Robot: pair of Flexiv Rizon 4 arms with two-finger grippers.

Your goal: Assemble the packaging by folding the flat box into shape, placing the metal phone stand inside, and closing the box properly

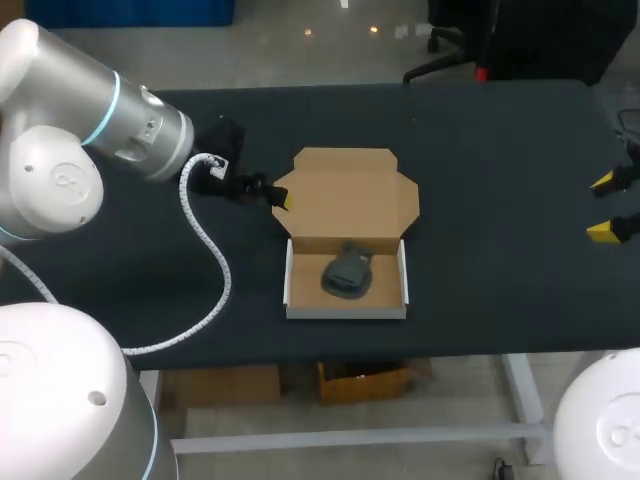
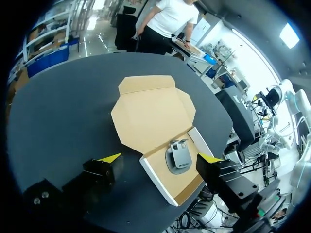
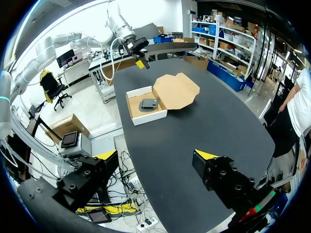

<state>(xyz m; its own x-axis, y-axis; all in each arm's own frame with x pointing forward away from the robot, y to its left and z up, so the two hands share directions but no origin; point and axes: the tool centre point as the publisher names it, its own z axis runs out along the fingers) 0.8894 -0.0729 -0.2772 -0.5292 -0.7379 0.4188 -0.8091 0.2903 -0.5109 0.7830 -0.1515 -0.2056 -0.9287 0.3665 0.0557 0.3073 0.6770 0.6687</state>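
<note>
The white-walled brown cardboard box [image 1: 347, 312] sits near the front middle of the black worktop [image 1: 500, 150]. Its tray is already folded up, with all four walls standing. The grey metal phone stand [image 1: 347, 276] lies inside the tray, roughly central and close to the hinge side, so the folding and loading steps look finished.

What is left, by my reading, is the closing. The brown lid panel [image 1: 345, 195] lies flat and open on the worktop behind the tray, its side flaps [image 1: 283, 190] and far tuck flap spread out and not yet folded. It has to swing over the stand and its flaps have to tuck into the walls.

The left claw [image 2: 160, 158] has its yellow tips wide apart and grips nothing. In the head view it sits just beside the lid's left flap, though I cannot tell whether it touches the flap. The right claw [image 1: 606, 207] is also spread and empty, at the worktop's right edge, well apart from the box.
</note>
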